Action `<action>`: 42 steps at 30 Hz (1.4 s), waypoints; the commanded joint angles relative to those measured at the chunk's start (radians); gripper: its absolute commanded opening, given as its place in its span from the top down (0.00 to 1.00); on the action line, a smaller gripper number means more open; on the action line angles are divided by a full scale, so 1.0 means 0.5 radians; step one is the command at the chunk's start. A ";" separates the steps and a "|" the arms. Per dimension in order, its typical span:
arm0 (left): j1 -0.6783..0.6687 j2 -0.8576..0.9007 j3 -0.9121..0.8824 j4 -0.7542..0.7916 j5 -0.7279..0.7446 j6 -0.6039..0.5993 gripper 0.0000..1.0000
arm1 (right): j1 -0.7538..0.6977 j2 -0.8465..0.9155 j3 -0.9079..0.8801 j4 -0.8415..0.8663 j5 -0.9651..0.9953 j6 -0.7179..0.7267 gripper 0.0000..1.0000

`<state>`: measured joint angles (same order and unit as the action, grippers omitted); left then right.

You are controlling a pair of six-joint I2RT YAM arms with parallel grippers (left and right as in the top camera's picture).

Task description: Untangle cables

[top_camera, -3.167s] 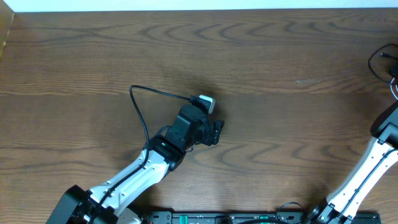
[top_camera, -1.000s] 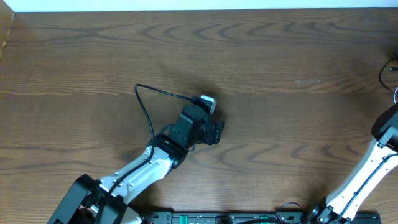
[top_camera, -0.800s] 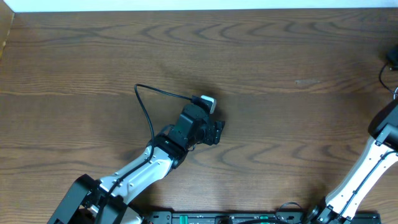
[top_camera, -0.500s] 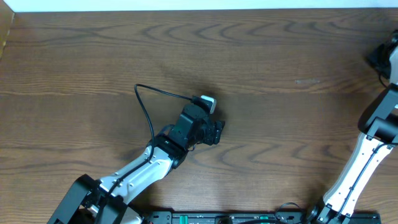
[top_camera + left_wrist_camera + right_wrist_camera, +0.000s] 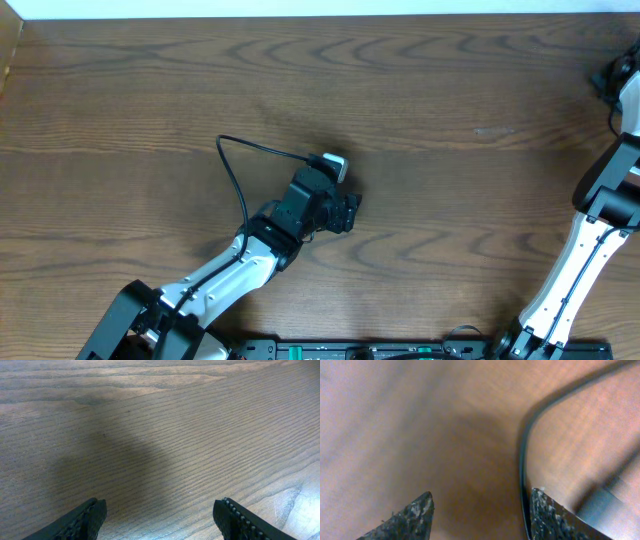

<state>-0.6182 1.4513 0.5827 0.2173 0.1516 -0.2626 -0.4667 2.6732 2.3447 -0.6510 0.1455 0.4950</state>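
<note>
Both grippers stand spread: your left gripper [image 5: 160, 505] hovers empty over the table [image 5: 165, 420], while your right gripper [image 5: 481, 494], at the far right edge, brackets a black cable [image 5: 522, 460], seemingly placed to pinch it.

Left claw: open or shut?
Open. The left claw shows fingers wide apart over the wooden table, nothing between them.

overhead: fixed high, facing straight down on the table [image 5: 400, 90], left arm [image 5: 215, 280] and right arm [image 5: 580, 255] entering from the bottom edge | left wrist: behind the left gripper [image 5: 160, 512], low, close, tilted forward across the wood | right wrist: behind the right gripper [image 5: 480, 510], even nearer, blurred, probably at the table's far right edge | shared: the tabletop
</note>
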 commanded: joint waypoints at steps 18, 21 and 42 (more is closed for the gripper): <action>-0.001 0.011 -0.002 -0.066 -0.003 -0.008 0.26 | -0.043 0.406 0.379 0.136 -1.168 0.142 0.23; -0.001 0.011 -0.002 -0.072 -0.002 -0.008 0.26 | -0.042 0.406 0.492 -0.102 -0.974 0.114 0.17; 0.127 0.011 -0.002 -0.154 0.086 0.015 0.03 | 0.237 0.173 1.336 -1.038 0.275 -0.312 0.01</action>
<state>-0.5682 1.4513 0.5827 0.1390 0.1825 -0.2649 -0.3725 2.8315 2.9635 -1.1496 0.1440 0.3706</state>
